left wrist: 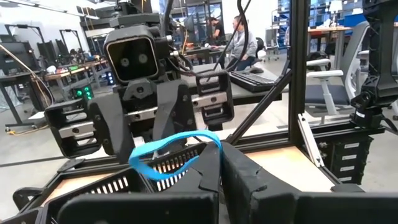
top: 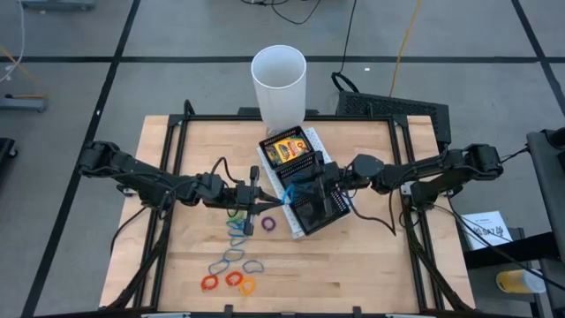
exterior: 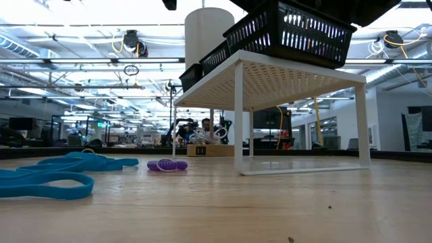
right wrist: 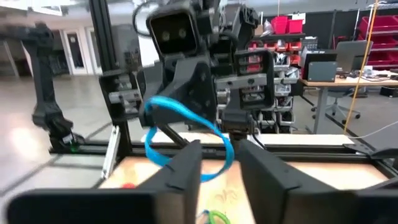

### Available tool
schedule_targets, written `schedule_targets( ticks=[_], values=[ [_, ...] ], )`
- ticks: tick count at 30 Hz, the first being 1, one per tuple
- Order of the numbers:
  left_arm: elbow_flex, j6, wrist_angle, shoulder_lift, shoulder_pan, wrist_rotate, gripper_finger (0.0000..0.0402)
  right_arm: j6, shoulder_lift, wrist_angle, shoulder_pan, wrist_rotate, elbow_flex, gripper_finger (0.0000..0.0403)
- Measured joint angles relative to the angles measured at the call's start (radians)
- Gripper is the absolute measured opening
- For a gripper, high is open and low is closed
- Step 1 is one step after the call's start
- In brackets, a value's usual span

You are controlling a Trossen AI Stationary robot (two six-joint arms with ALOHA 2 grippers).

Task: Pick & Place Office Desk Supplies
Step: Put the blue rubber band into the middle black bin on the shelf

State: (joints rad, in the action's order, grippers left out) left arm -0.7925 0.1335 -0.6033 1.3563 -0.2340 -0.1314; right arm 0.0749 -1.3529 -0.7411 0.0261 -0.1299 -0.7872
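A blue rubber band (left wrist: 174,140) hangs in the air over the near end of the black mesh tray (top: 311,212), between my two grippers. My left gripper (top: 275,202) comes level from the table's left and is shut on the band. My right gripper (right wrist: 221,168) faces it from the right, open, and the band's free loop (right wrist: 227,152) dips into the gap between its fingers. A yellow-and-green crayon box (top: 290,148) lies in the tray's far compartment. More rubber bands (top: 237,231) lie on the table on the near left. My left gripper pinches one end of the blue band (left wrist: 212,142) between its two shut fingertips, coming level from the table's left. The band is lifted clear of the table and curves slack toward the other gripper. My right gripper has the loop (right wrist: 214,171) between its open fingers; whether a finger touches it I cannot tell.
The tray sits on a white perforated riser (exterior: 270,74) at the table's middle. A tall white cup (top: 279,84) stands behind it at the far edge. Purple (top: 267,224), green, blue, red and orange (top: 231,281) bands lie scattered on the near left. A person sits beyond the table (left wrist: 239,37).
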Motion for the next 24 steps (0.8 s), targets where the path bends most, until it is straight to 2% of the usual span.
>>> schedule_targets(
  ticks=[5, 9, 12, 24],
  values=[
    [0.0, -0.001, -0.015, 0.0, 0.0, 0.0, 0.0011, 0.025, 0.0, 0.003, 0.0, 0.001, 0.0, 0.0183],
    [0.0, -0.001, -0.024, 0.0, 0.004, 0.001, 0.0005, 0.026, 0.0, 0.003, 0.0, 0.002, 0.0, 0.0203],
    [0.0, -0.005, -0.029, 0.0, 0.006, 0.0, 0.0012, 0.026, 0.0, 0.003, 0.0, 0.002, 0.0, 0.0194],
    [0.001, -0.008, -0.051, 0.032, 0.01, 0.002, 0.0005, 0.021, -0.03, -0.031, -0.007, 0.002, -0.001, 0.0112]
  ],
)
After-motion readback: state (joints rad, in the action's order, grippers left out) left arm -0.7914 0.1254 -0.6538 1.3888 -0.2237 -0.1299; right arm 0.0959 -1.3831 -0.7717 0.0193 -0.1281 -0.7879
